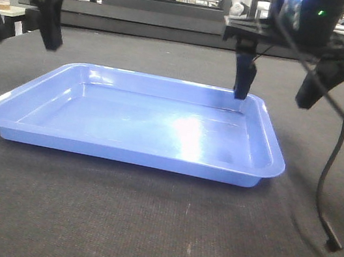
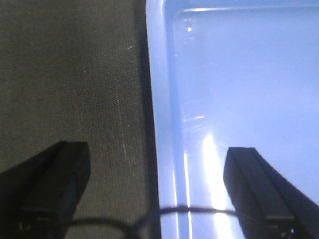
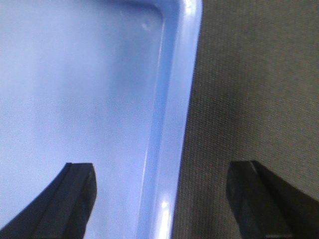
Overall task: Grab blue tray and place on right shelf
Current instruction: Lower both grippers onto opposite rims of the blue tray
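Left end effector point(image 1: 20, 27) and right end effector point(image 1: 278, 88) are held wide astride the blue tray point(image 1: 140, 123) rims, pre-grasp; lowering and closure appear to be required next.

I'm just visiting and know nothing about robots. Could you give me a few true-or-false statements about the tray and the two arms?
1. The blue tray is empty. True.
2. The tray rests on a steel shelf. False: it lies on a dark textured surface.
3. The right jaws are clamped shut on the tray's rim. False: they stand open, one side over the tray and the other outside it.
4. The left jaws stand open astride the tray's edge. True.
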`<state>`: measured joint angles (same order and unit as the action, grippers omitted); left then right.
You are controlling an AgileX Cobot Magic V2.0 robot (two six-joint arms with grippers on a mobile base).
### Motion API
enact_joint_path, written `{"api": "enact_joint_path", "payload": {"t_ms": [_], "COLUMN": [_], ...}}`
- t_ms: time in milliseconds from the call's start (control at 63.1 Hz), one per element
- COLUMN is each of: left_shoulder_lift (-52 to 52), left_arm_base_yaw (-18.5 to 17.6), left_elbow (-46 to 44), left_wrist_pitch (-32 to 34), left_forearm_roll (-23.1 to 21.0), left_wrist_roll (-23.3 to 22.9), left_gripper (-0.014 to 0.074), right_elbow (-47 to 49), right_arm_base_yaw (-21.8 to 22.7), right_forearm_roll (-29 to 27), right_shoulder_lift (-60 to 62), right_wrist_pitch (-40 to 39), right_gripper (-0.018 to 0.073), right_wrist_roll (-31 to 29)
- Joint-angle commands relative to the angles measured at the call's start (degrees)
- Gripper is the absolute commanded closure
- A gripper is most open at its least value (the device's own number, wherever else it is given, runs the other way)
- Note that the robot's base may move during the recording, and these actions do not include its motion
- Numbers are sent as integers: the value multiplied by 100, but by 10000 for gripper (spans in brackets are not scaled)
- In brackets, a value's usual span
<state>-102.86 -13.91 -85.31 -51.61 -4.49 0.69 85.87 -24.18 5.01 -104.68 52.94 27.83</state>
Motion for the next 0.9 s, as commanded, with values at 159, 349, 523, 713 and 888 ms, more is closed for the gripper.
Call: {"api": "enact_joint_path", "payload": {"t_ms": [159, 349, 523, 713, 888], "left_shoulder_lift": [-289, -514, -617, -669, -669], "left_arm_base_yaw": [-54, -54, -54, -54, -54], "left_elbow": [-296, -296, -296, -296, -296], "left_wrist_pitch": [103, 138, 138, 104, 94], "left_forearm_roll": [34, 10, -68, -114, -119], "left_wrist_roll": [-69, -69, -69, -69, -69], "left_gripper": [145, 145, 145, 145, 251], "right_elbow": [224, 224, 224, 224, 224], "right_arm_base_yaw": [39, 39, 39, 32, 32], "right_forearm_roll": [121, 121, 121, 121, 121], "right_shoulder_lift": [-33, -271, -477, -501, -501], "right_wrist_pitch": [-342, -400, -407, -488, -453], "right_gripper": [-64, -64, -63, 32, 363], "right_wrist_roll": [37, 37, 37, 37, 37]}}
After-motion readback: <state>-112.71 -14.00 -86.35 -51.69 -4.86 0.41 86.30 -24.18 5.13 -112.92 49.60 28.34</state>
